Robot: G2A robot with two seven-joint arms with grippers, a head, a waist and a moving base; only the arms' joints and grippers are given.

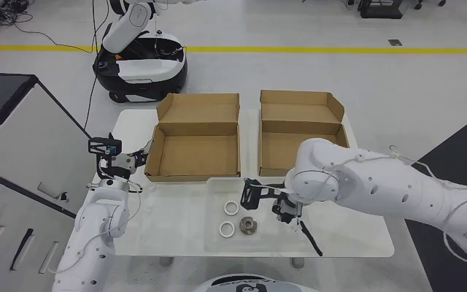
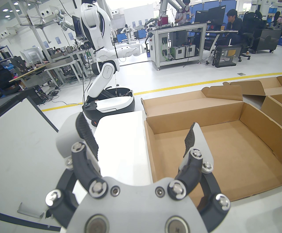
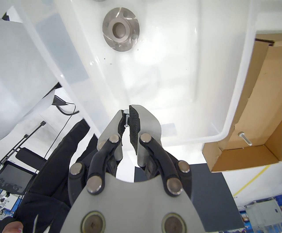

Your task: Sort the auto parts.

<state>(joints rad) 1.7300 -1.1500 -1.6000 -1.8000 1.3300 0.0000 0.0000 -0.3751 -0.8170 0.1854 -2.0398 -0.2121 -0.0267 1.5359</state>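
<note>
Left box (image 1: 193, 153) and right box (image 1: 281, 150) open above, walled against sideways entry

Setting: robotics lab on an open workshop floor. Well beyond the fingers (image 2: 89, 136) of the left gripper (image 2: 137, 123), a second white robot (image 2: 97, 44) is standing on a black-and-white wheeled base, with cables (image 2: 55, 98) trailing over the pale floor beside it. A yellow line (image 2: 176, 88) is running across the floor between the fingers and the benches. Farther beyond, an aluminium-frame bench (image 2: 180, 44) is carrying control boxes and wiring. Monitors (image 2: 217, 14) and office chairs (image 2: 247, 37) are sitting behind it, and cluttered metal-legged desks (image 2: 55, 66) are lining the far side.
</note>
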